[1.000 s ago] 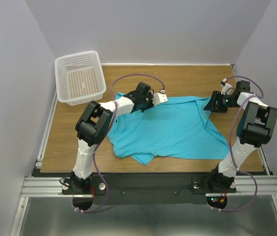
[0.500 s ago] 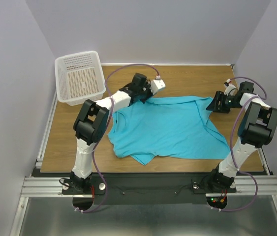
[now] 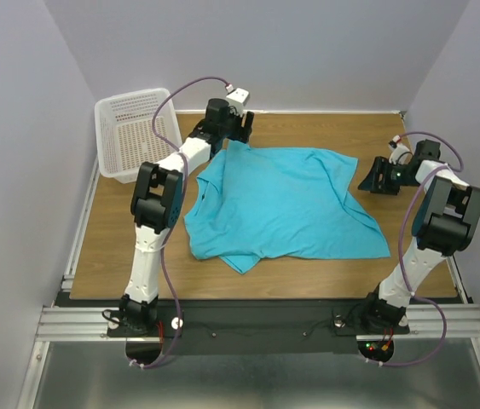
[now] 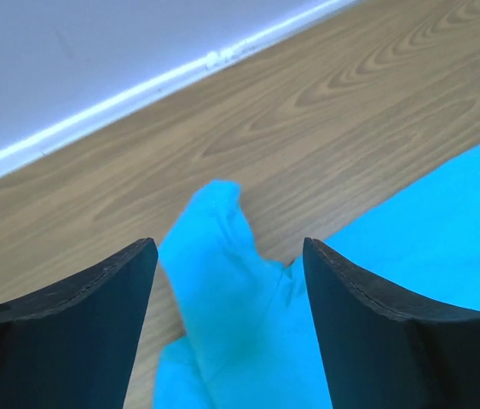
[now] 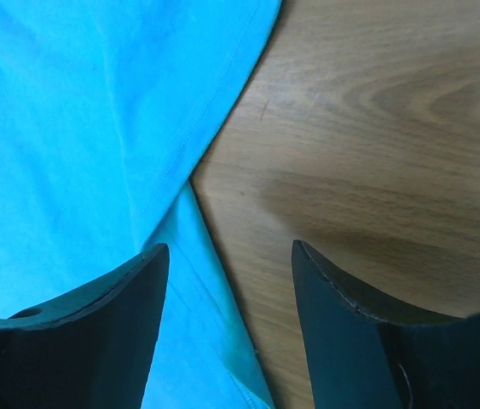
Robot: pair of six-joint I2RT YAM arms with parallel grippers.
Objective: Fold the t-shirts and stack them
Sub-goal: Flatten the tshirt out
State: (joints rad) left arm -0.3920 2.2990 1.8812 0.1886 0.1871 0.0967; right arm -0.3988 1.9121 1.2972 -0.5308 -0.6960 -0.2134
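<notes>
T-shirt [image 3: 286, 204], turquoise cloth, lies spread and rumpled across the middle of the wooden table [image 3: 325, 132]. Left gripper [image 4: 229, 251], fingers spread wide, straddles its bunched corner at 12 o'clock without pinching it. Right gripper [image 5: 227, 256], also parted and empty, hovers over the hem at 3 o'clock. White mesh basket [image 3: 133, 96] stands at 10 o'clock.

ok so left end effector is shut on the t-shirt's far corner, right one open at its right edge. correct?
Not quite: the left end effector is open, not shut. The left wrist view shows its jaws spread wide, with the far corner of the t-shirt lying loose on the table between them. The rest holds: the right end effector is open at the shirt's right edge.
</notes>
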